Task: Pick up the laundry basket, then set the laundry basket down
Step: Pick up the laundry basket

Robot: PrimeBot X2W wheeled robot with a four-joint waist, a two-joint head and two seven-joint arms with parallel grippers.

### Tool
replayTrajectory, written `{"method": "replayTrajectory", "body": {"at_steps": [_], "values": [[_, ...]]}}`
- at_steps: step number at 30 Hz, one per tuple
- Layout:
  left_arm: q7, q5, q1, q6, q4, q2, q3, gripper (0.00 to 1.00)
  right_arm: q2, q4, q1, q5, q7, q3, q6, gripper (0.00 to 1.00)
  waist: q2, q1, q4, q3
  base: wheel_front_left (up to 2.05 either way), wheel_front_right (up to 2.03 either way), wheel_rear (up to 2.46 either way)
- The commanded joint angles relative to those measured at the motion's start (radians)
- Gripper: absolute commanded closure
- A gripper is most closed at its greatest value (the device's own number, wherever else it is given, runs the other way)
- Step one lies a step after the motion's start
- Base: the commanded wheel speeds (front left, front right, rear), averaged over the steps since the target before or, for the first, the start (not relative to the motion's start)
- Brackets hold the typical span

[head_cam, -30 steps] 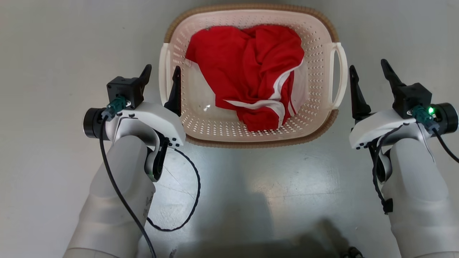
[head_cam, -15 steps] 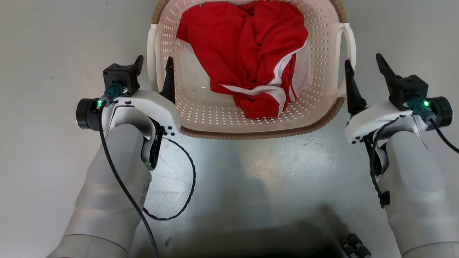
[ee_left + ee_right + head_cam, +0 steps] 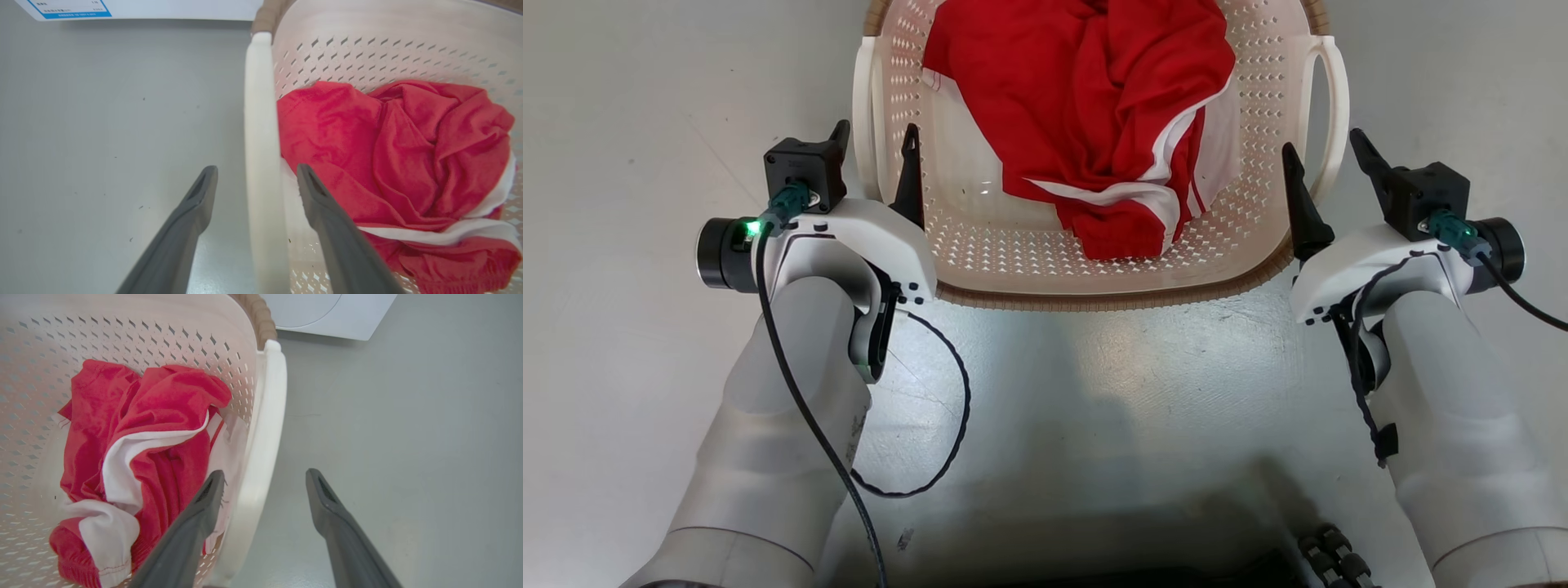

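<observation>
Pickup step: the laundry basket [image 3: 1094,300] sits on the floor [image 3: 1094,384] before you, red clothes [image 3: 1094,98] inside. Your left gripper [image 3: 876,135] and right gripper [image 3: 1321,143], both spread open, each straddle a side handle [image 3: 862,98]; next, probably close both.

The right hand [image 3: 265,473], fingers spread, straddles the white handle [image 3: 269,396] of the laundry basket [image 3: 122,335].

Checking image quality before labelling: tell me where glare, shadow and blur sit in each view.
Head view: pale glare on the floor below the laundry basket, a dark shadow along the bottom edge. Left wrist view: the left gripper looks soft towards the bottom edge, the red garment slightly blurred. Right wrist view: even light, the basket's holes crisp.
</observation>
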Motion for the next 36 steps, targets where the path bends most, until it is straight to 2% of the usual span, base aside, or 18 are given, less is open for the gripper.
{"method": "replayTrajectory", "body": {"at_steps": [1,15,16,17,18,22,36], "values": [[-0.006,0.002,0.013,0.008,-0.006,0.019,0.012,0.0,0.009,-0.003,0.022,0.012,-0.014,0.022,0.006,0.0,0.0,0.0,0.001,0.002,0.0,0.0,0.0],[-0.006,-0.011,0.003,0.019,0.002,0.019,-0.007,0.0,0.009,0.007,0.017,0.019,-0.014,0.03,0.006,0.0,0.0,0.0,0.009,0.009,0.0,0.0,0.0],[-0.006,-0.015,0.003,0.017,0.005,0.019,-0.008,0.11,0.009,0.008,0.017,0.022,-0.014,0.03,0.006,0.0,0.0,0.0,0.009,0.01,0.0,0.0,0.0],[-0.006,-0.023,0.003,0.01,0.016,0.019,-0.012,0.88,0.009,0.013,0.017,0.028,-0.014,0.032,0.006,0.86,0.0,0.0,0.009,0.009,0.0,0.0,0.0],[-0.006,-0.032,0.002,0.002,0.034,0.019,-0.019,1.0,0.009,0.019,0.017,0.031,-0.014,0.035,0.006,1.0,0.0,0.0,0.009,0.009,0.0,0.0,0.0],[-0.006,-0.026,-0.014,0.025,0.038,0.019,-0.026,1.0,0.009,0.05,0.011,0.044,-0.014,0.04,0.006,1.0,0.0,0.0,0.012,0.01,0.0,0.0,0.0],[-0.006,-0.064,-0.012,0.031,0.102,0.019,-0.056,1.0,0.009,0.094,0.018,0.061,-0.014,0.054,0.006,1.0,0.0,0.0,0.012,-0.029,0.0,0.0,0.0]]}}
